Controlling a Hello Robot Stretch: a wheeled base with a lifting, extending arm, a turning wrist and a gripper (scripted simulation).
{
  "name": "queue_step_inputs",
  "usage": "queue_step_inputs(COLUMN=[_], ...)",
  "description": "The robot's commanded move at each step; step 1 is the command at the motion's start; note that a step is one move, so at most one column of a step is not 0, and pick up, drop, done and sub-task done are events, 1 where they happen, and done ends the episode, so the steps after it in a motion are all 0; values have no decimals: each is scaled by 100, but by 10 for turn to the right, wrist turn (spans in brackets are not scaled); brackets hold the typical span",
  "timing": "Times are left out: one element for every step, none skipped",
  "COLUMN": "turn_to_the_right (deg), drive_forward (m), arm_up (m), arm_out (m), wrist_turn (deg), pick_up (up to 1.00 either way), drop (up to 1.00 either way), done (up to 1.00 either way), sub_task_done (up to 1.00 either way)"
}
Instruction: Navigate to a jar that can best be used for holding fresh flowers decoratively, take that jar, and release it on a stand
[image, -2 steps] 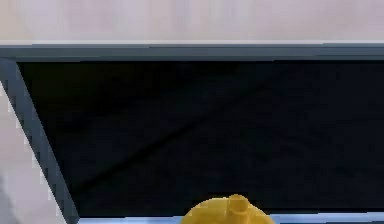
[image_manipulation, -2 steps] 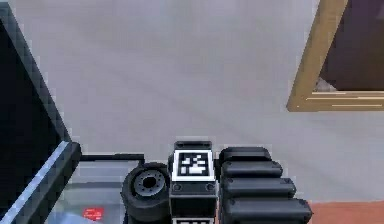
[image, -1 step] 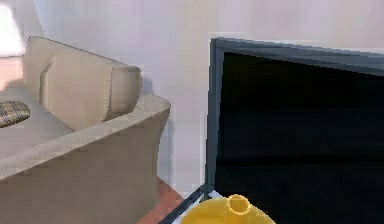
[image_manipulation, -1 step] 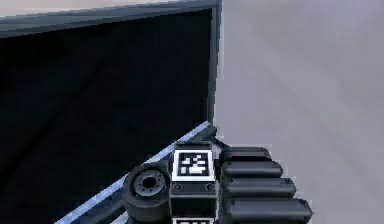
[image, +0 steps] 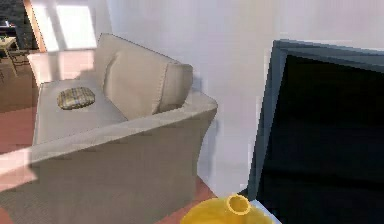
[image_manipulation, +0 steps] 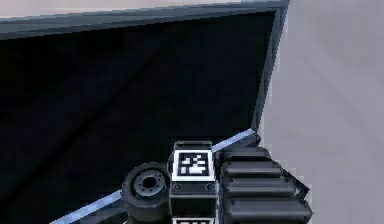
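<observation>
Ahead of me, the reddish-brown floor carries one beige armchair placed against the white wall, and the armchair's seat carries one small, round, patterned cushion lying flat beside the backrest.

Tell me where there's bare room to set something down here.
The armchair seat is bare right of the patterned cushion. Bare floor lies beyond the armchair at the forward view's left; the narrow strip between armchair and dark screen is crowded by a yellow object. In the arm side view the gripper stands before the screen's lower edge: probably tight.
</observation>
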Motion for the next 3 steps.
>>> queue_step_inputs(turn_to_the_right=[0,0,0], drive_forward=[0,0,0], arm_up=[0,0,0], arm_out=[14,0,0], wrist_turn=[0,450,450], pick_up=[0,0,0], drop=[0,0,0], done=[0,0,0], sub_task_done=[0,0,0])
